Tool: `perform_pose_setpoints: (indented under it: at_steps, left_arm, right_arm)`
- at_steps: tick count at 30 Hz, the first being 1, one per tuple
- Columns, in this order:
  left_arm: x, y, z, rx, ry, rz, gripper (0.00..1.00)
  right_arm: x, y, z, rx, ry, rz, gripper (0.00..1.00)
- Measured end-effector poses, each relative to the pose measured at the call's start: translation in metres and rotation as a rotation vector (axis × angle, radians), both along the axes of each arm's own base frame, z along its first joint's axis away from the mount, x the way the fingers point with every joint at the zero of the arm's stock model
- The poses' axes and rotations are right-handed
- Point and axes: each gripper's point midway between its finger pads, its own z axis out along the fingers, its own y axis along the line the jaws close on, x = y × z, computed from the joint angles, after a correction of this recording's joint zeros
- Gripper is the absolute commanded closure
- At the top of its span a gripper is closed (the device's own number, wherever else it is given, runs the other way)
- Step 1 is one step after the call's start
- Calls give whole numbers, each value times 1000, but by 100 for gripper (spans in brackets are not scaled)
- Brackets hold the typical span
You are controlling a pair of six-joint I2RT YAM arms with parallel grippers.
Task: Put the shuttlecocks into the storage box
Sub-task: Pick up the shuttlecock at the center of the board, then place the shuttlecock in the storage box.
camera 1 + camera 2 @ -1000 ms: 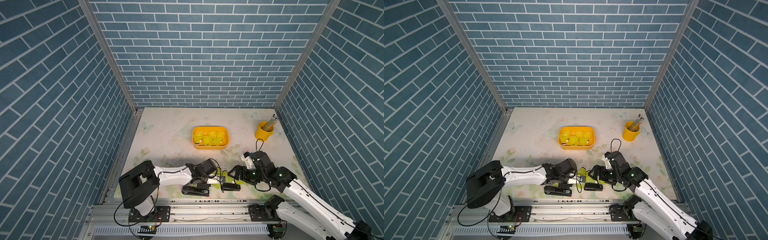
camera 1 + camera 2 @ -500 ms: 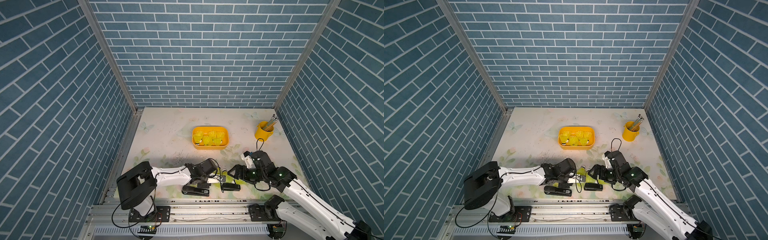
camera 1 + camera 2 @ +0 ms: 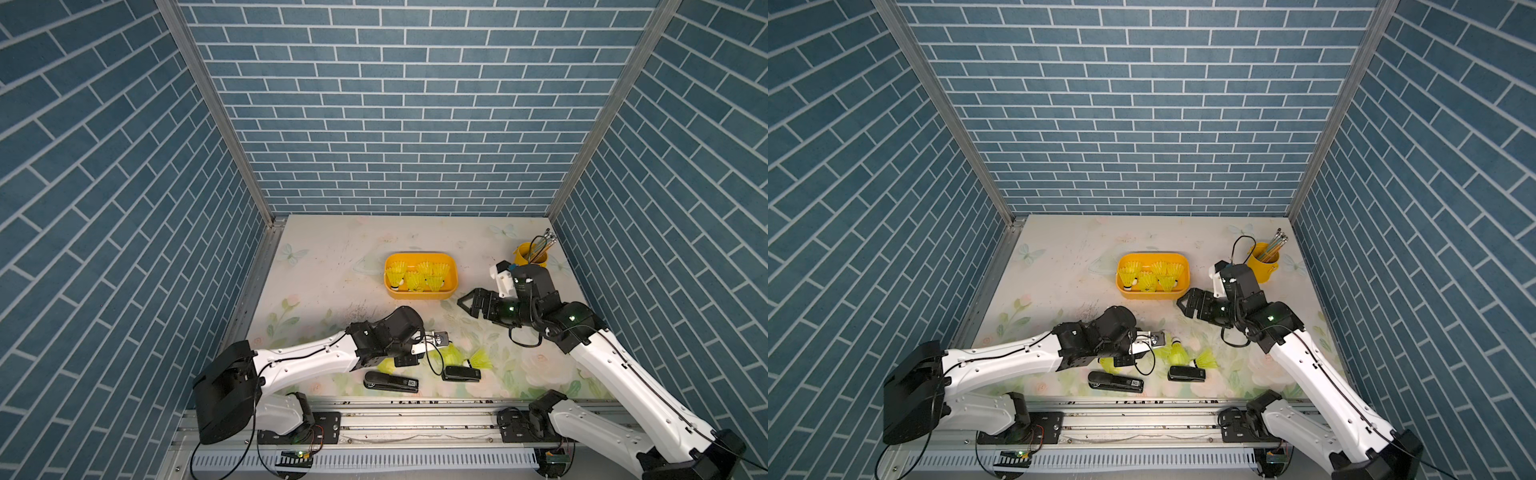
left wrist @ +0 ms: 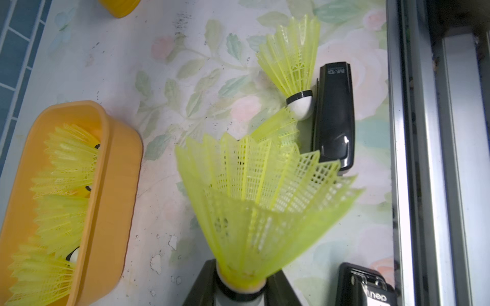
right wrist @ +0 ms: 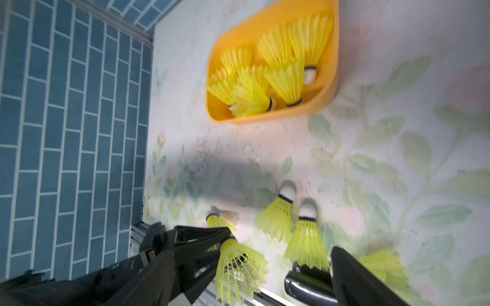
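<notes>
My left gripper is shut on the white tip of a neon yellow-green shuttlecock, whose skirt flares away from the fingers. The right wrist view shows the same held shuttlecock lifted off the table near the front rail. Loose shuttlecocks lie on the mat beside it; one touches a stapler. The yellow-orange storage box sits mid-table with several shuttlecocks inside. My right gripper hangs open and empty just right of the box's near corner.
Two black staplers lie near the front edge among the loose shuttlecocks. A yellow cup of pencils stands at the back right, behind my right arm. Brick walls close three sides, and a metal rail runs along the front.
My right gripper has drawn back from the shuttlecocks at the front and now sits higher, nearer the box, still open. The left gripper has risen and keeps its hold.
</notes>
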Motion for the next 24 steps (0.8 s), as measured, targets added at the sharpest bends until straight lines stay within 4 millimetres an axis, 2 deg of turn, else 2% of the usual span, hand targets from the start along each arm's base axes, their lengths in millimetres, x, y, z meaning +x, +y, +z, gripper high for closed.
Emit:
perform_pose_setpoints:
  at_steps: [3,8,14,19,24]
  left_arm:
    - [16,2,13,-51,24,61,83]
    - [60,11,43,-173,65,218,82]
    - [130,28,73,-340,159,475,80]
    - [187,43,79,-453,276,695,78]
    - [224,60,72,-516,372,870,77]
  right_arm:
    - [21,-7,20,-5,-54,-36,6]
    - [49,-11,29,-16,-77,-62,6]
    - [79,12,28,-3,-77,17,7]
    - [103,29,22,-6,-77,74,8]
    - [122,41,13,-8,-83,102,8]
